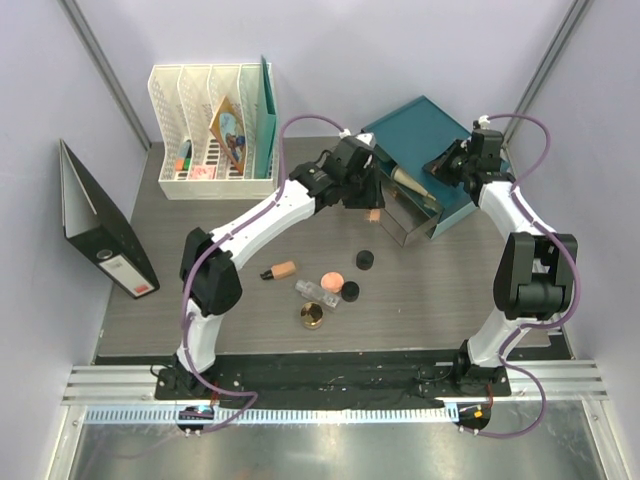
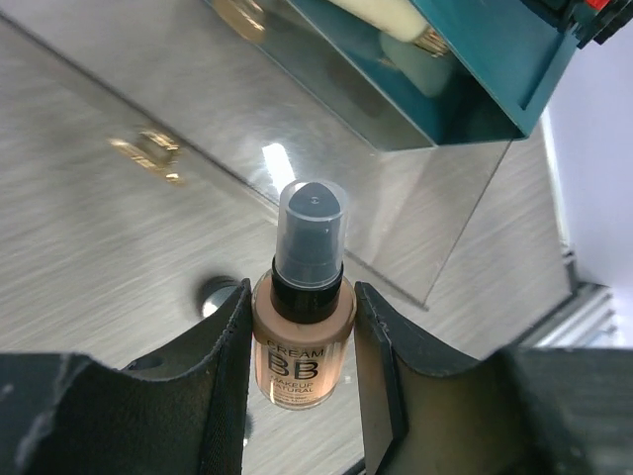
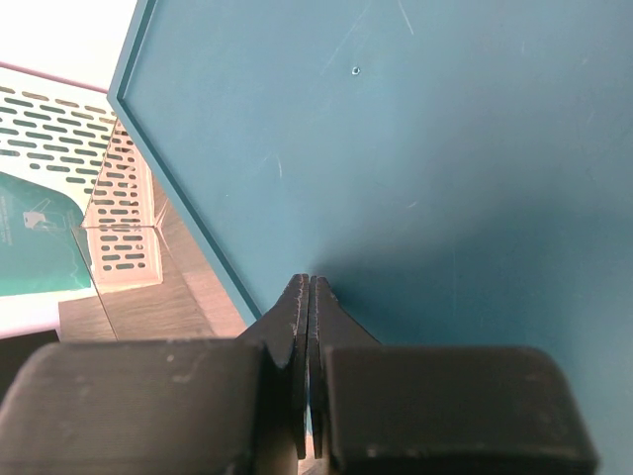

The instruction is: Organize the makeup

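Arms reach far over the counter [image 1: 250, 320]. Left claw [image 2: 302, 297] is clamped on the beige cream bottle [image 2: 304, 346], held in the air just before the open drawer [image 1: 405, 222]. Right claw [image 3: 310, 297] is closed together, nothing inside, and points at the teal box [image 3: 445, 148] top.

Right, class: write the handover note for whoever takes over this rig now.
Left gripper shut on the BB cream bottle, at the open clear drawer.
Right gripper shut, empty, tips at the teal box.
Done: beige bottle lies in the drawer.
Left: peach tube, coral compact, glass bottle, gold jar, two black pots on the table.
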